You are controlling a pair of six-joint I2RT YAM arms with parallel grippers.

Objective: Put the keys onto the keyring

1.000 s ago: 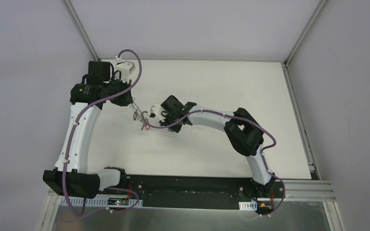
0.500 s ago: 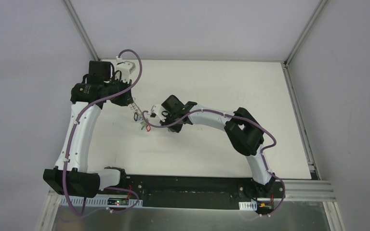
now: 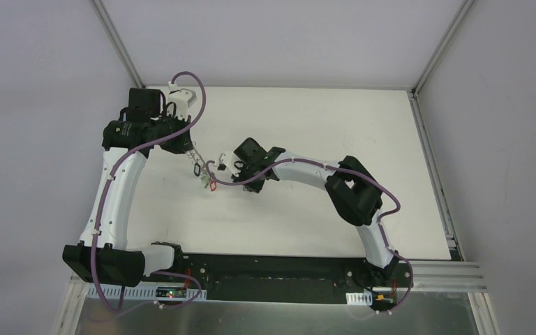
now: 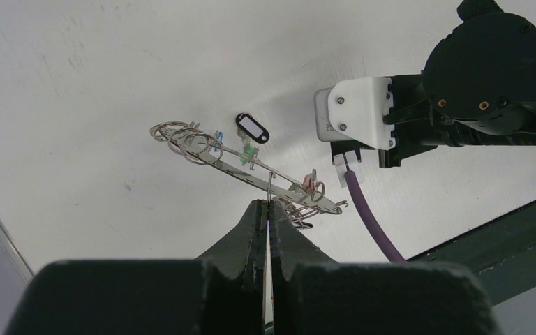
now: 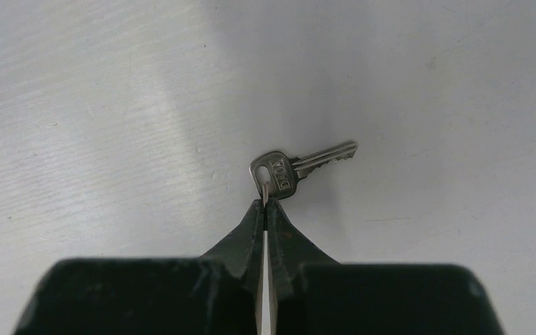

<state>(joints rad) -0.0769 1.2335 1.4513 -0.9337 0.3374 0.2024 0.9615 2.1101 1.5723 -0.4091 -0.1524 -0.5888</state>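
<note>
The keyring [image 4: 241, 169] shows edge-on in the left wrist view, a thin metal hoop strung with small rings, keys and coloured tags. My left gripper [image 4: 268, 204] is shut on its wire and holds it above the table. From above, the keyring [image 3: 204, 173] hangs between the two grippers, a red tag [image 3: 213, 185] at its lower end. My right gripper [image 5: 265, 202] is shut on a thin metal loop that passes through the head of a silver key [image 5: 279, 169]. That key points right, just above the white table. The right gripper [image 3: 221, 167] sits right beside the ring.
A black tag with a white label [image 4: 251, 128] lies beyond the ring. The right arm's wrist [image 4: 488, 70] and its purple cable [image 4: 370, 216] crowd the space just past the keyring. Aluminium rails [image 3: 433, 160] border the white table [image 3: 321, 118].
The right gripper's jaws have closed tighter on the key's loop. The keyring and both arms have barely shifted.
</note>
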